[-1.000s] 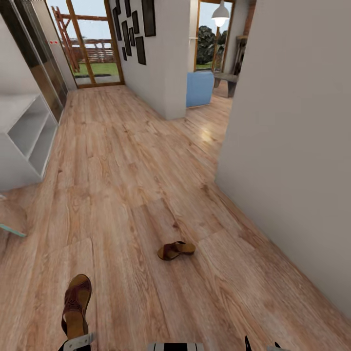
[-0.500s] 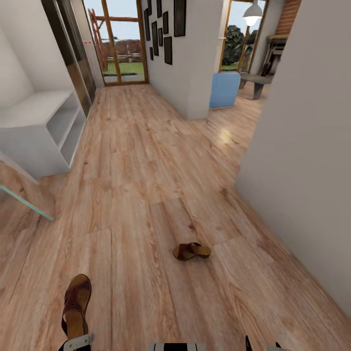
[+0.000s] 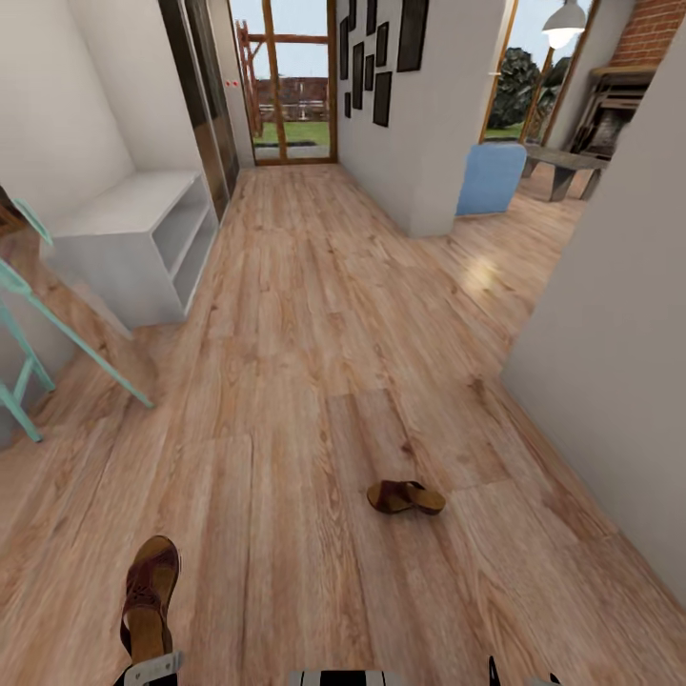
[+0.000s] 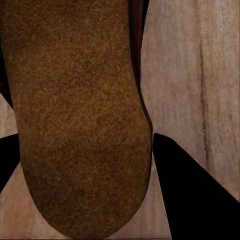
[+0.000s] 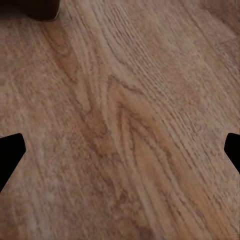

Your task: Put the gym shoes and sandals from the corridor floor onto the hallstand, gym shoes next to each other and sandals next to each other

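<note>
bright even daylight from glazed door [image 3: 291, 81]; wrist views soft.

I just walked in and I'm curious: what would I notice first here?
A brown sandal held up in the left tool, close to the camera. Its partner lies alone on the wood floor ahead. Farther left, a white shelf unit stands by the wall.

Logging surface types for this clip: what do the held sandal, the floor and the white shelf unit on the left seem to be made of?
Held sandal: looks like brown leather with a matte, suede-like footbed, going by the grainy nap in the left wrist view.
Floor: wood-look planks, probably laminate, with printed-looking grain, plank seams and a soft sheen.
White shelf unit: smooth painted board, flat and uniform; actual material unclear.
</note>
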You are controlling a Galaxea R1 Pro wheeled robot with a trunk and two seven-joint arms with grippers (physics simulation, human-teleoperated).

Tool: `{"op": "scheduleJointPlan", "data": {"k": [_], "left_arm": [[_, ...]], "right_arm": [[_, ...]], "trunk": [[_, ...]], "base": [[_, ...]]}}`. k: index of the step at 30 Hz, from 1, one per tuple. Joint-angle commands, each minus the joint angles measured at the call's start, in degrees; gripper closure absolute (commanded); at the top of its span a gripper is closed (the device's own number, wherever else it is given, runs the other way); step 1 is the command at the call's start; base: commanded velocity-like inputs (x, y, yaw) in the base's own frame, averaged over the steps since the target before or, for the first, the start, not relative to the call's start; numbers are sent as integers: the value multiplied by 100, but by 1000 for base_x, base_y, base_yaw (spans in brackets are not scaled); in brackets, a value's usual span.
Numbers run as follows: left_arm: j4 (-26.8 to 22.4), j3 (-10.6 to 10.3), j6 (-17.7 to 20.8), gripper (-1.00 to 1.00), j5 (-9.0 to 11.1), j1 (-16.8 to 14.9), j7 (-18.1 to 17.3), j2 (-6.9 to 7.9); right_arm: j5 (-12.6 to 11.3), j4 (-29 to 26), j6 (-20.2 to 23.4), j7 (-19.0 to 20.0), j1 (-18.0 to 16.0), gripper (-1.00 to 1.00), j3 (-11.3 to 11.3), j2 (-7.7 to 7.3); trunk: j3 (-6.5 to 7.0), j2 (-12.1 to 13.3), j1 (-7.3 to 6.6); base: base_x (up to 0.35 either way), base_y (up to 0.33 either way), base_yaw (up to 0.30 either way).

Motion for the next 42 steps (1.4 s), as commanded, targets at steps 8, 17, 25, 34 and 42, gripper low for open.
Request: {"op": "scheduleJointPlan", "data": {"k": [8,17,25,34,42], "left_arm": [[5,-19,-16,100,37,-2,10,2],[5,-19,-16,100,37,-2,8,2],[5,-19,-16,100,37,-2,8,2],[5,-19,-16,100,30,-2,8,-10],[5,-19,-16,100,24,-2,8,-16]], "right_arm": [[-48,1,-13,15,-1,-100,39,-3],[-48,-5,-12,2,-1,-100,20,-4],[-51,-11,-12,2,-1,-100,19,-1],[-48,-8,-12,14,-1,-100,31,-1],[-48,-8,-12,6,-1,-100,8,-2]], "trunk": [[-4,-1,-1],[-4,-1,-1],[-4,-1,-1],[-4,-1,-1],[-4,-1,-1]], "base": [[0,0,282],[0,0,283],[0,0,155],[0,-23,4],[0,-251,0]]}}
